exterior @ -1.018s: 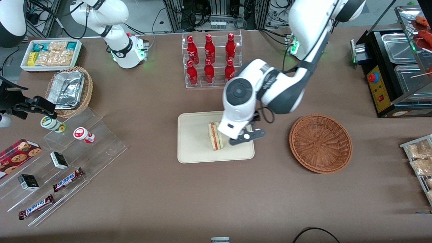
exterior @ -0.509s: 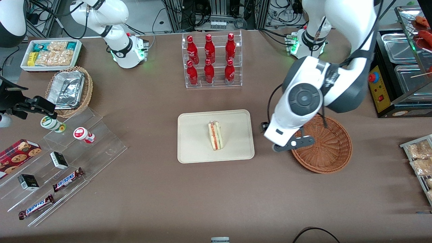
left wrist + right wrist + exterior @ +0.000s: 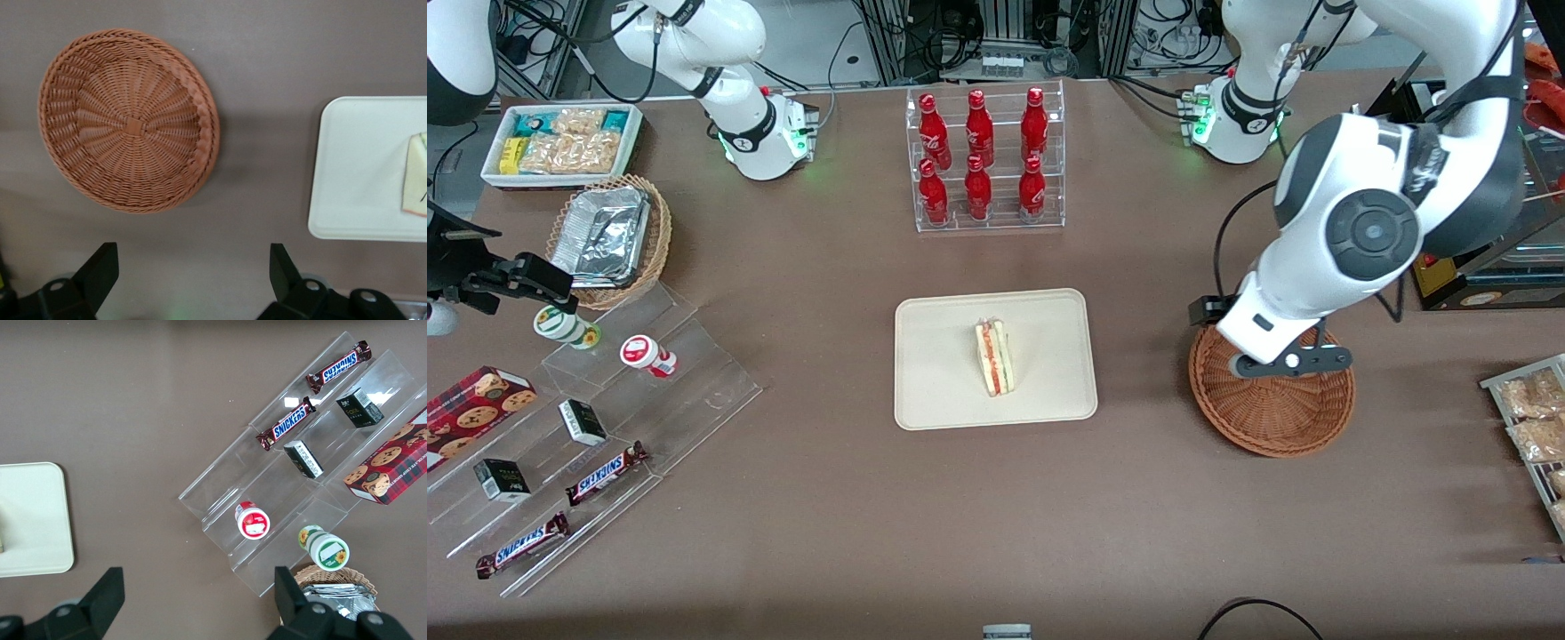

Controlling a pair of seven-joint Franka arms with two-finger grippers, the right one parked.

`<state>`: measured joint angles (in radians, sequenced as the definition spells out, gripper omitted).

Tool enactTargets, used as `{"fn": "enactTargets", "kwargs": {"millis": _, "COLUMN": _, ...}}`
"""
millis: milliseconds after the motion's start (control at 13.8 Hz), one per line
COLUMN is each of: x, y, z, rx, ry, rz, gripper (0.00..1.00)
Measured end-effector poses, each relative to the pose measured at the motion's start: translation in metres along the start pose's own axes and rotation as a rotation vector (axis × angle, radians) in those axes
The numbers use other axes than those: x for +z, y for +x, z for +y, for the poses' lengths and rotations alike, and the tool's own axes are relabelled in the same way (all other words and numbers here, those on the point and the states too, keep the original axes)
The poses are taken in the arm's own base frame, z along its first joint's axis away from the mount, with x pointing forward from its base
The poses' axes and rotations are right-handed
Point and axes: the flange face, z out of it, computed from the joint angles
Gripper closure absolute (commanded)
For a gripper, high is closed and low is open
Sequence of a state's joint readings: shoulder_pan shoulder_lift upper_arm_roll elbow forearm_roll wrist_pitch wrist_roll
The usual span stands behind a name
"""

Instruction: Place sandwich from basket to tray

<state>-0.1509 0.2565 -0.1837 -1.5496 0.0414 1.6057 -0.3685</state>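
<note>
The sandwich (image 3: 993,357) sits on the tray (image 3: 943,391) at mid-table, cut edge w/ red, orange and green layers facing up, lying roughly at the tray's centre and a bit toward the working arm's end. Only a pale corner of it shows in the left wrist view (image 3: 416,175), resting on the cream tray (image 3: 360,167).

The left arm's gripper (image 3: 1288,363) hangs above the basket (image 3: 1272,413), well apart from the tray and holding nothing. Seen from the wrist camera, the gripper (image 3: 193,273) has its two dark fingers (image 3: 100,270) spread wide, w/ bare brown table between them. The reddish-brown wicker basket (image 3: 127,120) lies under the camera, nothing in it; tray and basket are near each other but not touching, a strip of tabletop between.

Elsewhere on the brown table (image 3: 996,516): a clear rack of red bottles (image 3: 983,160) stands farther from the front camera than the tray. Toward the parked arm's end, a tan wicker basket w/ foil containers (image 3: 609,240), a white bin of snack packets (image 3: 560,142), and a stepped clear display (image 3: 605,427) carrying Snickers bars (image 3: 605,471), small dark boxes, two small round tubs and a red cookie box (image 3: 471,413). Toward the working arm's end, a black appliance w/ steel pans (image 3: 1467,213).
</note>
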Motion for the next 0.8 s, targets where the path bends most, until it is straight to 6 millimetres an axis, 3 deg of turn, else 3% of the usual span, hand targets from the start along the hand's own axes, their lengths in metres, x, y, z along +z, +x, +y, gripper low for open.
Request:
{"fn": "enactTargets", "kwargs": {"millis": 436, "x": -0.033, "y": -0.018, "z": -0.092, "rx": 0.06, "ry": -0.026, "rz": -0.047, "gripper": 0.0}}
{"fn": "enactTargets", "kwargs": {"millis": 582, "x": -0.047, "y": -0.031, "z": -0.11, "rx": 0.07, "ry": -0.026, "rz": -0.057, "gripper": 0.0}}
{"fn": "enactTargets", "kwargs": {"millis": 800, "x": -0.067, "y": -0.052, "z": -0.114, "rx": 0.07, "ry": -0.018, "rz": -0.057, "gripper": 0.0}}
